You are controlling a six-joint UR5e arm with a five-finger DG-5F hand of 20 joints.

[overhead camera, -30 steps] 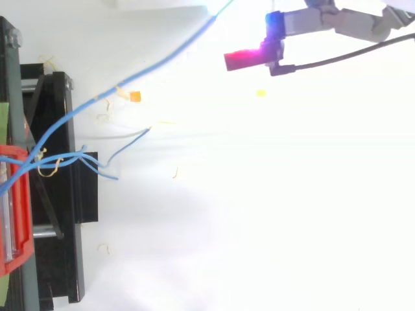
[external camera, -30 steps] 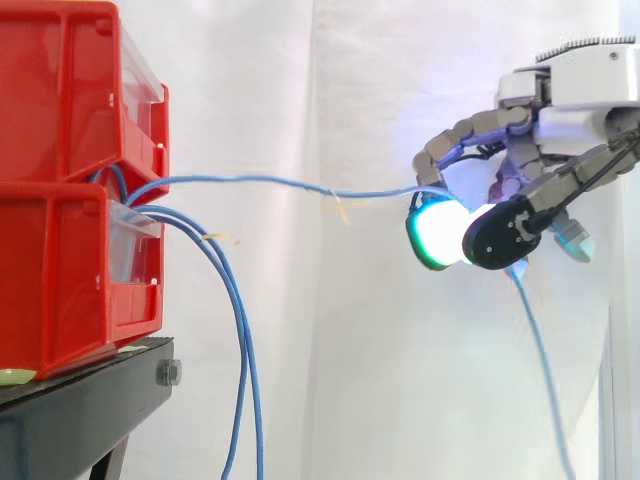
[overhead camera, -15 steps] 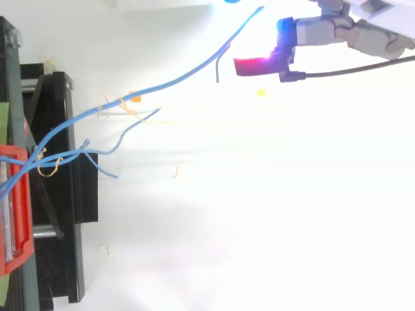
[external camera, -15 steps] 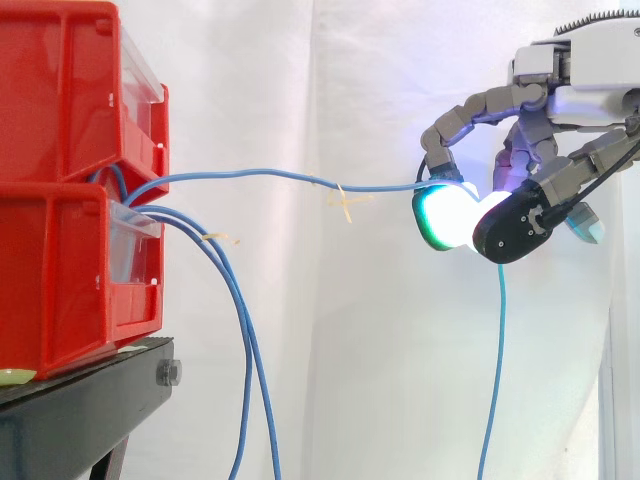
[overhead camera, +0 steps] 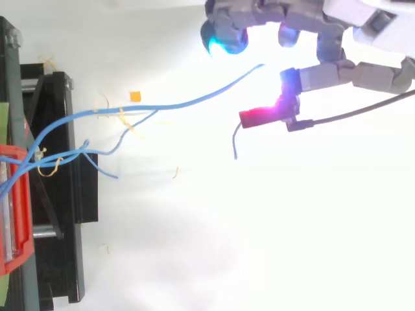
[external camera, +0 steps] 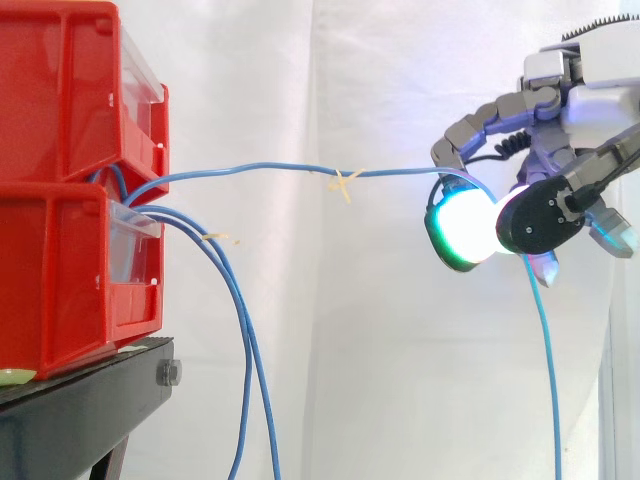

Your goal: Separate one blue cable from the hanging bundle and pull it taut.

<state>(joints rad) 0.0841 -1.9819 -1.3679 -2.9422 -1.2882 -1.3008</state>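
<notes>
White curtain hung as backdrop with one vertical fold, black stand stood at lower left bearing two stacked red bins, and seen from above the floor was white, glaringly lit, flecked with yellowish scraps near the stand.

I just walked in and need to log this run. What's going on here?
The robot's hand pinches one blue cable between its fingers, apart from the bundle that hangs from the red bins. That cable runs nearly level from the bins to the hand with a slight bow, so it looks close to taut. Its loose end drops below the hand.
</notes>
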